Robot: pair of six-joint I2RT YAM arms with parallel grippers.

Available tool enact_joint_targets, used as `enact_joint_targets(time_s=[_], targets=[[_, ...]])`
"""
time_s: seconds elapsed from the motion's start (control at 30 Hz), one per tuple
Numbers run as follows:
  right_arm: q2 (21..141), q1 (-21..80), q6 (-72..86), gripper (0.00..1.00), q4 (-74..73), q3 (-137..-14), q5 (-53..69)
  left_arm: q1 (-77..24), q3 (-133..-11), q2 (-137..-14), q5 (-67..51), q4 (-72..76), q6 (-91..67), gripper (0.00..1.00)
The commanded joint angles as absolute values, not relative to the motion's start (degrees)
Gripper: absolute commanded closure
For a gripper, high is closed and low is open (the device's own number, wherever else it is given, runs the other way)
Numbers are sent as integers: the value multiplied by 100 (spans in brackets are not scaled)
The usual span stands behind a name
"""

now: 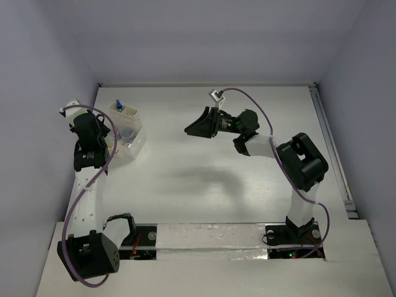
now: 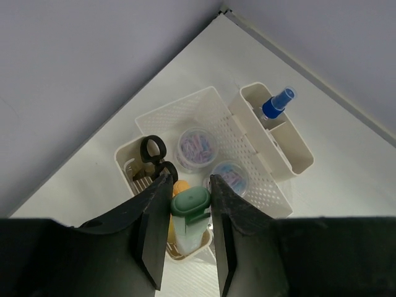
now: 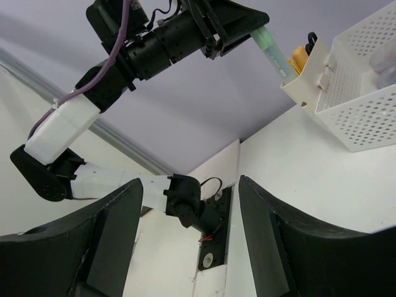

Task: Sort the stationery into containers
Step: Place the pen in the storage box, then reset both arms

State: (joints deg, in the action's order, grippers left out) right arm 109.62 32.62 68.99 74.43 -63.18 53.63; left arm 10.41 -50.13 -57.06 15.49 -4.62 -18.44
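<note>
My left gripper (image 2: 189, 180) is shut on a green marker (image 2: 190, 204), which stands upright with its lower end inside a small off-white bin (image 2: 185, 250). That compartment also holds an orange marker (image 2: 180, 187), and black-handled scissors (image 2: 152, 157) stand in the compartment beside it. A second bin (image 2: 291, 145) holds a blue-capped bottle (image 2: 277, 103). Between the two bins, a perforated white basket (image 2: 176, 114) carries two round clear jars (image 2: 197, 147). My right gripper (image 1: 189, 129) hangs open over the middle of the table with nothing between its fingers (image 3: 117, 223). In the right wrist view the green marker (image 3: 272, 48) enters the bin (image 3: 307, 68).
The containers (image 1: 127, 133) sit at the far left of the table, close to the left wall (image 1: 43, 93). A raised rail (image 1: 331, 148) runs along the table's right edge. The left arm's base (image 3: 185, 201) shows between my right fingers.
</note>
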Motion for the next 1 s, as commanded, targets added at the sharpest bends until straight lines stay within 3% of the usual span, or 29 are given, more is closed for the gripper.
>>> enact_joint_targets(time_s=[0.0, 0.07, 0.17, 0.53, 0.57, 0.6, 0.63, 0.77, 0.87, 0.97], targets=[[10618, 3234, 6812, 30, 9694, -6232, 5432, 932, -5010, -5528, 1688, -378, -1767, 71], [10591, 3234, 6794, 28, 9668, -6223, 5440, 932, -5019, -5476, 1653, -378, -1784, 55], [10512, 3234, 6698, 25, 9598, -6179, 5449, 932, -4992, -5291, 1521, -290, -1802, 42], [10248, 3234, 6478, 23, 9370, -5986, 5440, 756, -5133, -4817, 968, -212, -1951, 33], [10152, 3234, 6382, 22, 9308, -5942, 5449, 634, -5159, -4729, 601, -176, -2029, 28], [10073, 3234, 6303, 21, 9125, -5915, 5484, 572, -5177, -4520, 398, -124, -2056, 16], [9968, 3234, 6171, 1, 8966, -5880, 5484, 519, -5194, -4413, 187, -36, -2091, 1], [9038, 3234, 4987, 0, 7176, -5871, 5573, 325, -5335, -3868, -631, 272, -2232, 1], [7922, 3234, 3162, 0, 5155, -5906, 4819, 325, -5370, -3420, -947, 430, -2320, 1], [6972, 3234, 2401, 0, 3668, -5994, 3572, 325, -5326, -3016, -1282, 641, -2461, 1]])
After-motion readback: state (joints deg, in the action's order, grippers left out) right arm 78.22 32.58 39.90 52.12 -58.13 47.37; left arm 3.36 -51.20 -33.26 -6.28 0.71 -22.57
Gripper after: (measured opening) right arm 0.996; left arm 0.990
